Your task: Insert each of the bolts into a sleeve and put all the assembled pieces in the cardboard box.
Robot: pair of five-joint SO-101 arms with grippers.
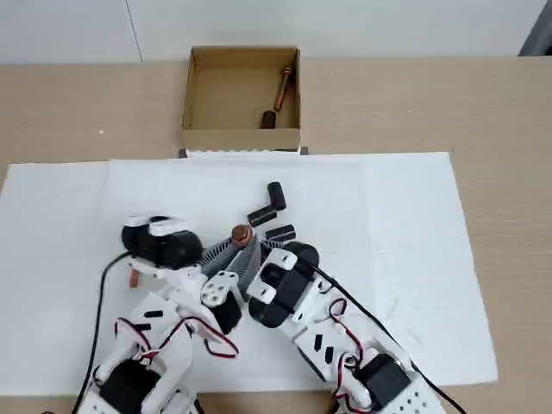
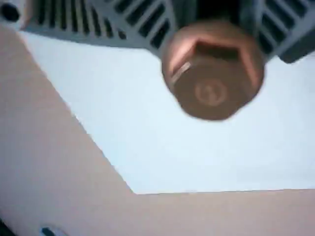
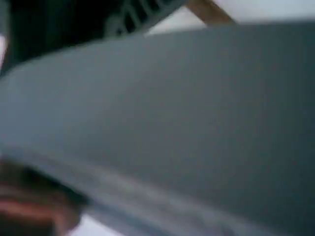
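A copper bolt (image 1: 241, 234) stands head-up at the middle of the white sheet, with my left gripper (image 1: 239, 244) shut on it. The left wrist view has its hex head (image 2: 211, 73) up close between grey ribbed fingers (image 2: 88, 24). My right gripper (image 1: 257, 254) presses in against the same spot from the right; a grey surface (image 3: 187, 113) blocks its wrist view, with a bit of copper (image 3: 29, 211) at the edge. Three black sleeves (image 1: 276, 196) (image 1: 261, 216) (image 1: 280, 233) lie just beyond the grippers. Another bolt (image 1: 134, 278) peeks out beside the left arm.
The cardboard box (image 1: 200, 90) stands at the far edge of the sheet, holding a bolt and a black sleeve (image 1: 268, 119). The white sheet (image 1: 405, 241) covers the table's middle. Red and black cables trail behind both arms.
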